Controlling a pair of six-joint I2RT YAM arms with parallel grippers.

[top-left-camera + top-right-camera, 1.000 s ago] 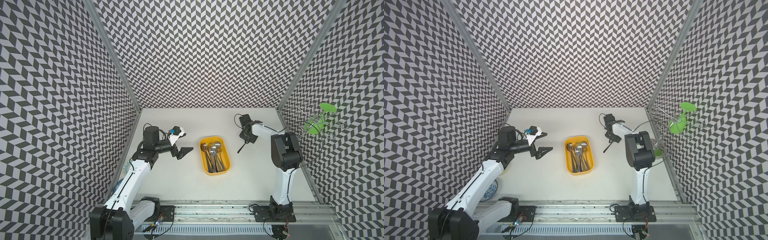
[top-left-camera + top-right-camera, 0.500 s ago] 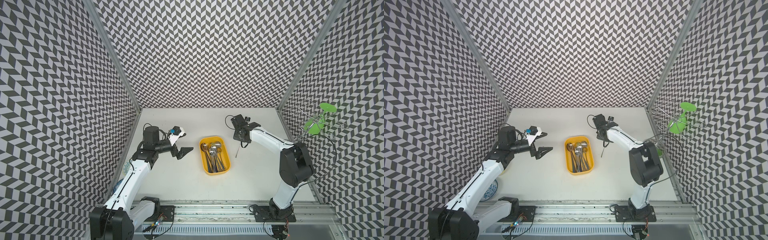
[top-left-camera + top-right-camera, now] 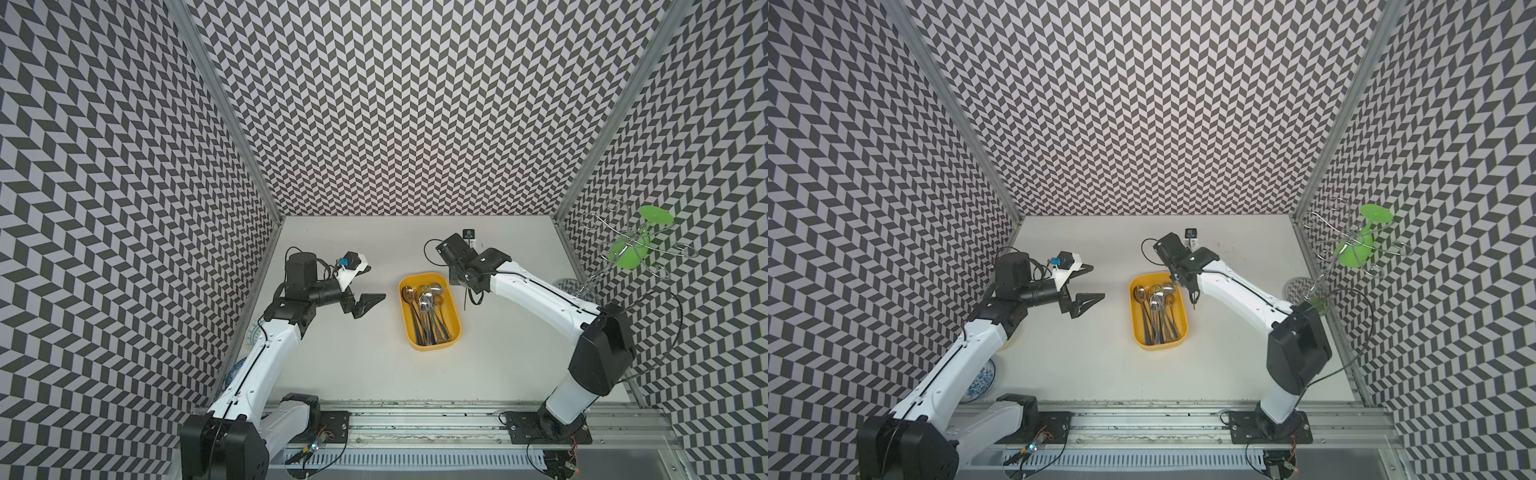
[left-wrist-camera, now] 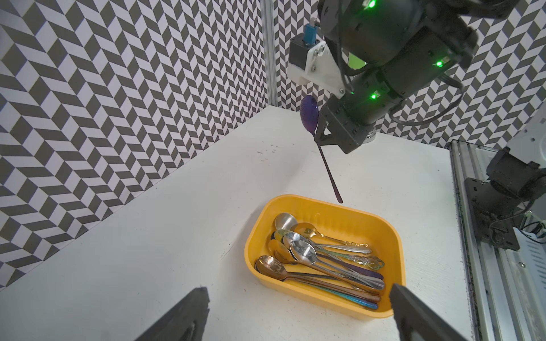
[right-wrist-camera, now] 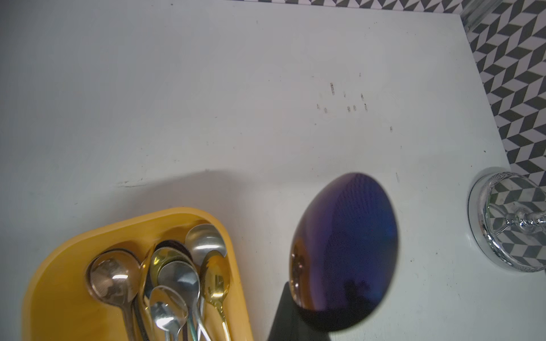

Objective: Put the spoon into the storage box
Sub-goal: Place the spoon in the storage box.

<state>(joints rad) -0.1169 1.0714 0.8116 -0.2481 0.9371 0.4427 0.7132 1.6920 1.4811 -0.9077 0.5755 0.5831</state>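
Note:
The yellow storage box [image 3: 415,345] [image 3: 1137,332] lies mid-table with several spoons in it. My right gripper [image 3: 460,279] [image 3: 1183,279] [image 4: 320,136] is shut on a dark purple spoon [image 4: 309,113] [image 5: 345,251]. It grips the neck, with the bowl up and the thin handle [image 3: 462,298] [image 3: 1192,300] hanging down. The spoon is raised just outside the box's far right corner [image 4: 348,208] [image 5: 224,236]. My left gripper [image 3: 370,286] [image 3: 1096,283] [image 4: 298,290] hovers open and holds nothing, left of the box and facing it.
A chrome wire rack [image 3: 623,245] carrying a green glass [image 3: 1358,245] stands by the right wall, its round base [image 5: 508,221] well to the right of the held spoon. Patterned bowls [image 3: 982,378] [image 3: 252,332] sit under the left arm. A metal rail [image 3: 415,415] runs along the front.
My right arm has risen and moved left to the box's far right corner, carrying the spoon. The left arm has not moved.

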